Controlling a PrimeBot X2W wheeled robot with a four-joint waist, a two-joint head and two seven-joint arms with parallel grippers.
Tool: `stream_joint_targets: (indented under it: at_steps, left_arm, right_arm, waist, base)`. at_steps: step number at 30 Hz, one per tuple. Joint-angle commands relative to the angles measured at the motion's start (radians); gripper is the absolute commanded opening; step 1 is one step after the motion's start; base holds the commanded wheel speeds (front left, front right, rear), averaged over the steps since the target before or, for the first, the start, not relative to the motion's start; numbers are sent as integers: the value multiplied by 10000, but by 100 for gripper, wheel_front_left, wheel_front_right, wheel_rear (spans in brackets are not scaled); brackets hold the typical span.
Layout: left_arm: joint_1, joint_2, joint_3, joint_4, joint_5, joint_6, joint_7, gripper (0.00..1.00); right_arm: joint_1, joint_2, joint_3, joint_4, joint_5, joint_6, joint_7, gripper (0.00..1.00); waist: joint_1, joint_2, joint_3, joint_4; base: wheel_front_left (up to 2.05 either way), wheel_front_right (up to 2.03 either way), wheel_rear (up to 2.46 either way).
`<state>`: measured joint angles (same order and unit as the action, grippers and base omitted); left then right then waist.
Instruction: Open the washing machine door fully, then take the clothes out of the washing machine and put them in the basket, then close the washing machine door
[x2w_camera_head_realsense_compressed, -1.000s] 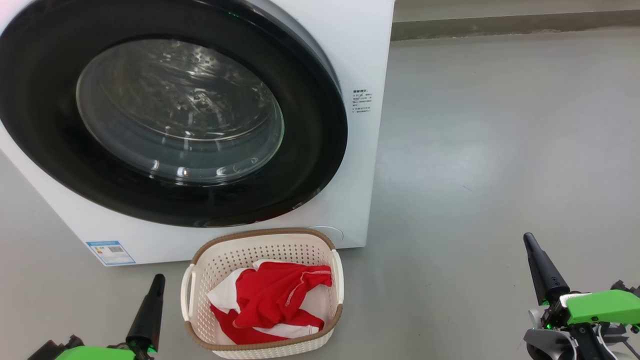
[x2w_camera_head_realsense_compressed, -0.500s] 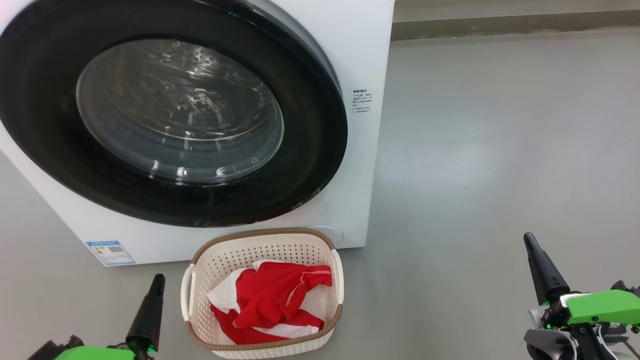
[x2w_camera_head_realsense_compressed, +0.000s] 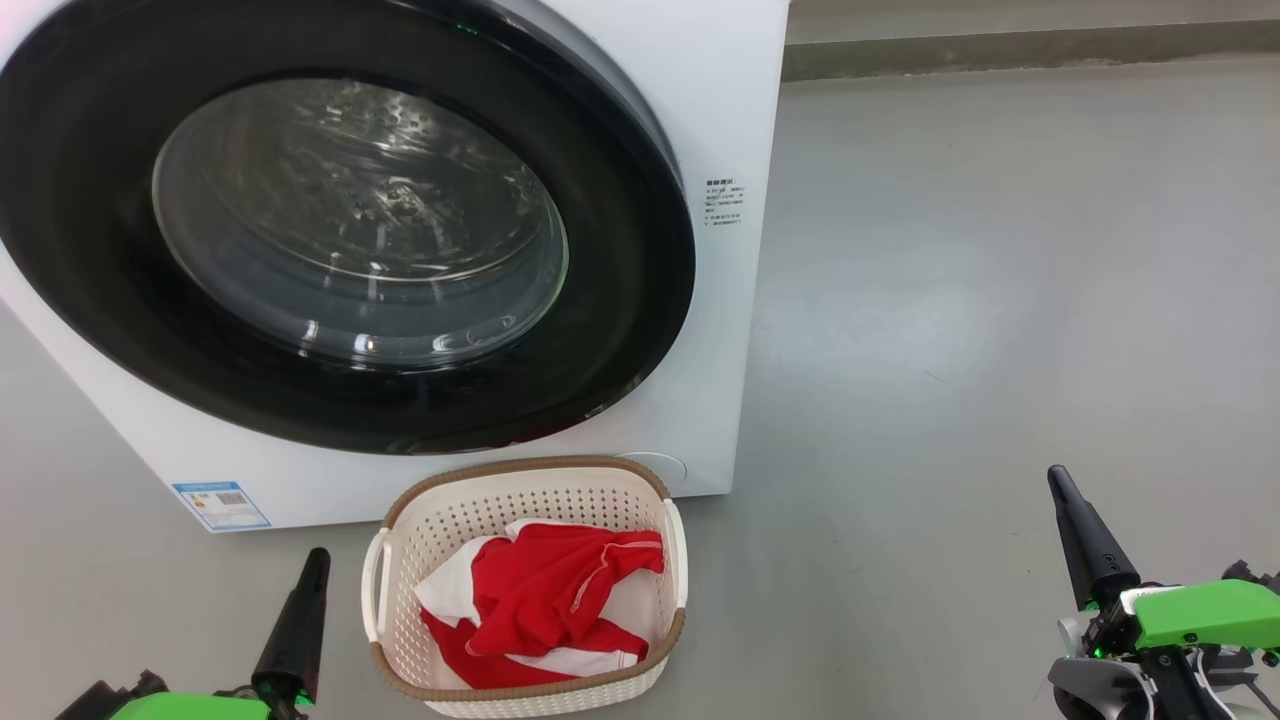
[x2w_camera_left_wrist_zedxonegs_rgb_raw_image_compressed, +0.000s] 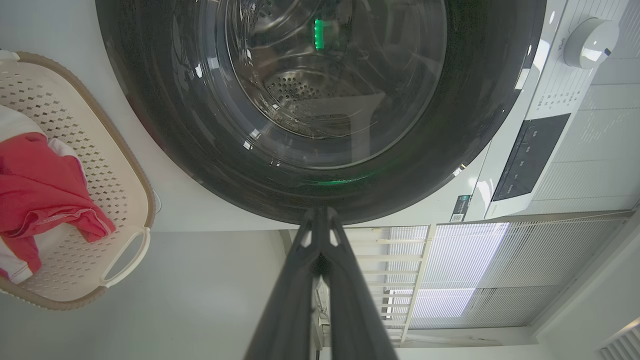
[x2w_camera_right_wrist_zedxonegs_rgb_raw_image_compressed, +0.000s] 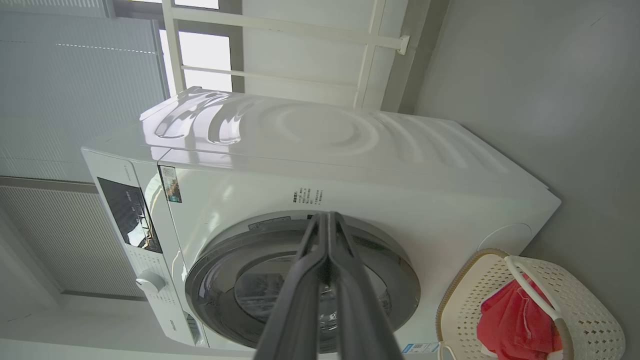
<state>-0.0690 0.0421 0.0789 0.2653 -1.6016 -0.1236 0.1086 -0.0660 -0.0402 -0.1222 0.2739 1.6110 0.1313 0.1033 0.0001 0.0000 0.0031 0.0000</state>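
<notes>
The white washing machine (x2w_camera_head_realsense_compressed: 730, 90) stands ahead with its black-rimmed round door (x2w_camera_head_realsense_compressed: 620, 300) lying flat against its front. Through the glass I see a steel drum with nothing red in it. The cream basket (x2w_camera_head_realsense_compressed: 540, 478) sits on the floor just before the machine, and the red-and-white clothes (x2w_camera_head_realsense_compressed: 545, 600) lie inside it. My left gripper (x2w_camera_head_realsense_compressed: 318, 555) is shut and empty, low at the basket's left. Well to the basket's right, my right gripper (x2w_camera_head_realsense_compressed: 1058, 480) is shut and empty too. The wrist views show the door (x2w_camera_left_wrist_zedxonegs_rgb_raw_image_compressed: 200, 165) (x2w_camera_right_wrist_zedxonegs_rgb_raw_image_compressed: 400, 280), the basket (x2w_camera_left_wrist_zedxonegs_rgb_raw_image_compressed: 135, 165) (x2w_camera_right_wrist_zedxonegs_rgb_raw_image_compressed: 590, 320) and the clothes (x2w_camera_left_wrist_zedxonegs_rgb_raw_image_compressed: 45, 195) (x2w_camera_right_wrist_zedxonegs_rgb_raw_image_compressed: 510, 325).
Bare grey floor (x2w_camera_head_realsense_compressed: 1000, 300) spreads to the right of the machine up to a low wall ledge (x2w_camera_head_realsense_compressed: 1000, 45). The machine's control panel (x2w_camera_left_wrist_zedxonegs_rgb_raw_image_compressed: 530, 155) and dial (x2w_camera_left_wrist_zedxonegs_rgb_raw_image_compressed: 590, 42) sit above the door. A window with blinds lies behind the machine.
</notes>
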Motion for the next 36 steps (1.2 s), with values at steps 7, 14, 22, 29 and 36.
stream_joint_targets:
  at_steps: [7, 14, 22, 29, 36]
  left_arm:
    - [-391, 81, 351, -200, -69, -71, 47, 0]
    - [-391, 81, 350, -200, -69, -71, 47, 0]
    - [-391, 81, 350, -200, -69, -71, 47, 0]
    - [-391, 81, 350, -200, -70, -71, 47, 0]
    - [-391, 81, 350, -201, -70, -71, 47, 0]
  right_arm:
    - [-415, -136, 126, -294, 10, -6, 66, 0]
    - [-416, -133, 120, -293, 5, -6, 71, 0]
    - [-416, -129, 115, -293, 1, -6, 75, 0]
    - [-417, -126, 110, -293, -3, -6, 79, 0]
    - [-417, -123, 106, -293, -6, -6, 82, 0]
  waist:
    - [0, 0, 0, 0]
    - [0, 0, 0, 0]
    - [0, 0, 0, 0]
    - [0, 0, 0, 0]
    - [0, 0, 0, 0]
  base:
    - [0, 0, 0]
    - [0, 0, 0]
    - [0, 0, 0]
    - [0, 0, 0]
    - [0, 0, 0]
